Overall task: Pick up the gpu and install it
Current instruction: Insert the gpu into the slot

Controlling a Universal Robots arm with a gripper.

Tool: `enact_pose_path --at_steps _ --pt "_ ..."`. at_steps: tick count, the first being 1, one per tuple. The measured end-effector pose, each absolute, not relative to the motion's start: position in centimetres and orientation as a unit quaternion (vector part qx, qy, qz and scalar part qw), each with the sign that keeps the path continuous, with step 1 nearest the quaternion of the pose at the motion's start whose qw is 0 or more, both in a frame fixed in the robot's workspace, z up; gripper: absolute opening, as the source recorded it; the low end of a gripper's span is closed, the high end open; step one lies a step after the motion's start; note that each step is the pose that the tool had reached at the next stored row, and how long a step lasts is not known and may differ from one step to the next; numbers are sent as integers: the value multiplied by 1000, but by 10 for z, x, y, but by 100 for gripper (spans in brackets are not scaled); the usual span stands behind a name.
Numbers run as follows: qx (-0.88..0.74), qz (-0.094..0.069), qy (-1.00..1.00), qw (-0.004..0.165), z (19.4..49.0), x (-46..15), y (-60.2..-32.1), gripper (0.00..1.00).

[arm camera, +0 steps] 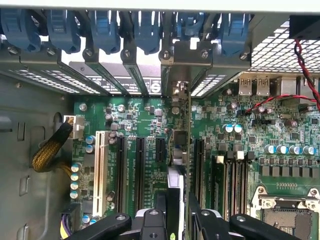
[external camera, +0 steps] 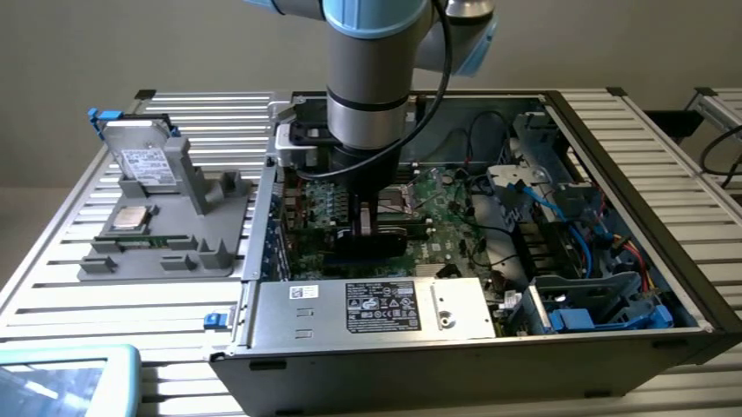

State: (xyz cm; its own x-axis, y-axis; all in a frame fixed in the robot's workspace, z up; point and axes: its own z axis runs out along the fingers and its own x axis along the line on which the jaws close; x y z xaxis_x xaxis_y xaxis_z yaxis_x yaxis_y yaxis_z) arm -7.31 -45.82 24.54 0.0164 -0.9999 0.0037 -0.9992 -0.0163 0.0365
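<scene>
Exterior view: a grey fixture tray (external camera: 162, 252) lies near the slatted table's (external camera: 69, 287) left edge. The arm (external camera: 368, 78) drops vertically into the open computer case (external camera: 603, 261). Its end effector (external camera: 374, 228) grips the gpu (arm camera: 181, 150) edge-on over the green motherboard (arm camera: 145, 125).

1. The open black metal computer case (external camera: 649, 347) lies on the slatted metal worktop (external camera: 69, 278), towards the exterior view's right.
2. The grey plastic parts tray (external camera: 151, 261) sits beside the case, on the exterior view's left.
3. The silver hard drive with white label (external camera: 149, 163) stands at the tray's far end.
4. The green motherboard (external camera: 447, 230) lies inside the case.
5. The gripper (arm camera: 177, 212) is over the motherboard, with the thin green gpu card (arm camera: 179, 150) edge-on among the expansion slots.
</scene>
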Motion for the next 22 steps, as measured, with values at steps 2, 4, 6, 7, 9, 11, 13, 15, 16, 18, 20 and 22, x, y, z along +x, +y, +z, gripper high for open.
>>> enact_pose_path --at_steps 2,4,6,7,9,11,13,15,16,18,20,22 --pt "714 -11 -700 14 245 -73 -458 27" --pt "715 -11 -699 14 245 -73 -458 27" --pt "716 -11 -698 14 245 -73 -458 27" --pt "716 -11 -698 14 245 -73 -458 27" --pt "716 -11 -698 14 245 -73 -458 27" --pt "716 -11 -698 14 245 -73 -458 27" --pt "716 -11 -698 14 245 -73 -458 27" --pt "716 -11 -698 14 245 -73 -458 27" --pt "716 -11 -698 14 245 -73 -458 27" --pt "716 -11 -698 14 245 -73 -458 27" --pt "716 -11 -698 14 244 -73 -458 27" --pt "716 -11 -698 14 244 -73 -458 27"
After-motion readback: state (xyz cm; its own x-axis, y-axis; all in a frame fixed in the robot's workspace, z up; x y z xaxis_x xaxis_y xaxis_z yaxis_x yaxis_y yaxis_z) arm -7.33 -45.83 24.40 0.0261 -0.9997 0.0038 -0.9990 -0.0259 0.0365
